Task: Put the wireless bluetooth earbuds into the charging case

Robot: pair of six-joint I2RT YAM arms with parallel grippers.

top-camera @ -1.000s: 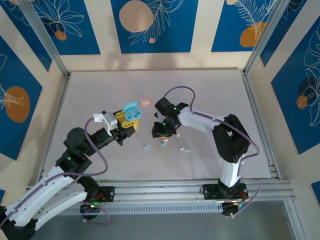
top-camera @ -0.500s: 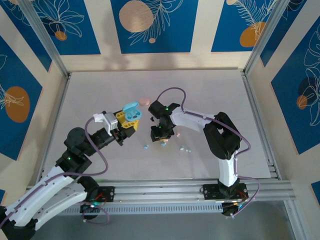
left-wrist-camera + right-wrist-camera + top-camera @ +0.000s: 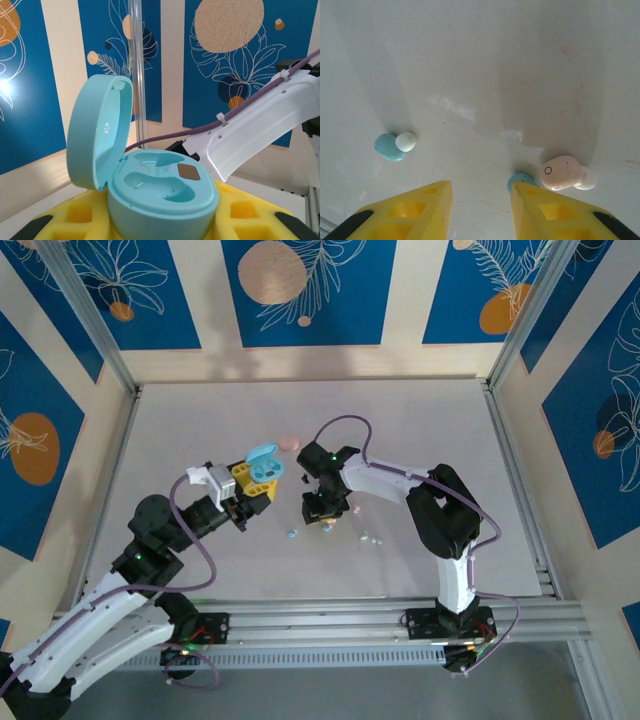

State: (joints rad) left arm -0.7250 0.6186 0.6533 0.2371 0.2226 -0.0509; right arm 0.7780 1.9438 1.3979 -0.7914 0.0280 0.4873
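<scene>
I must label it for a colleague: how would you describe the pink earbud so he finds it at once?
Look at the table under the right gripper. Beside one yellow fingertip lies the pink earbud, next to a light blue earbud. It alone there is pink, with a black ring.

Looks like a robot lab test cell. White table (image 3: 200,420) fenced by aluminium extrusion posts (image 3: 85,315), with printed blue leaf-pattern panels (image 3: 310,290) behind the table. Left arm (image 3: 110,605) and right arm (image 3: 455,585) are bolted to a slotted rail (image 3: 320,620) at the table's near edge.
</scene>
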